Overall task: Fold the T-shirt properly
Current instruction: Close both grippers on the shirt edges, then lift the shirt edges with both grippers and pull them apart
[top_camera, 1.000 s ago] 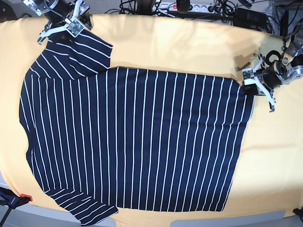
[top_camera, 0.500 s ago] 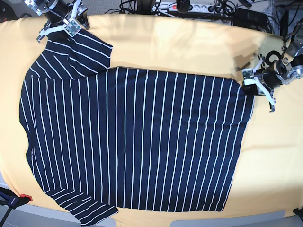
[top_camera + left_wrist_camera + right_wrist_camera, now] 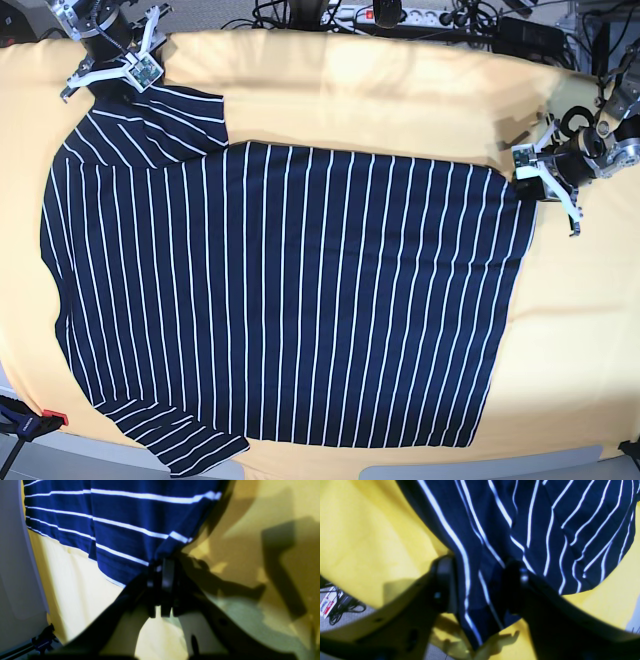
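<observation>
The dark navy T-shirt (image 3: 300, 300) with thin white stripes lies spread flat, collar end to the left. My right gripper (image 3: 133, 78) is at the far left sleeve. In the right wrist view its fingers (image 3: 443, 580) stand either side of bunched sleeve cloth (image 3: 545, 517), and the gripper (image 3: 480, 580) is closing on it. My left gripper (image 3: 527, 185) is at the shirt's far right hem corner. In the left wrist view it (image 3: 161, 567) is shut on that corner of the shirt (image 3: 125, 517).
A plain yellow-orange cloth (image 3: 400, 100) covers the table under the shirt. Cables and a power strip (image 3: 400, 15) run along the back edge. A clamp (image 3: 30, 420) sits at the front left corner, close to the table's front edge.
My right gripper has moved left along the back edge, and the far sleeve has shifted left with it. The left gripper and the rest of the shirt have stayed put.
</observation>
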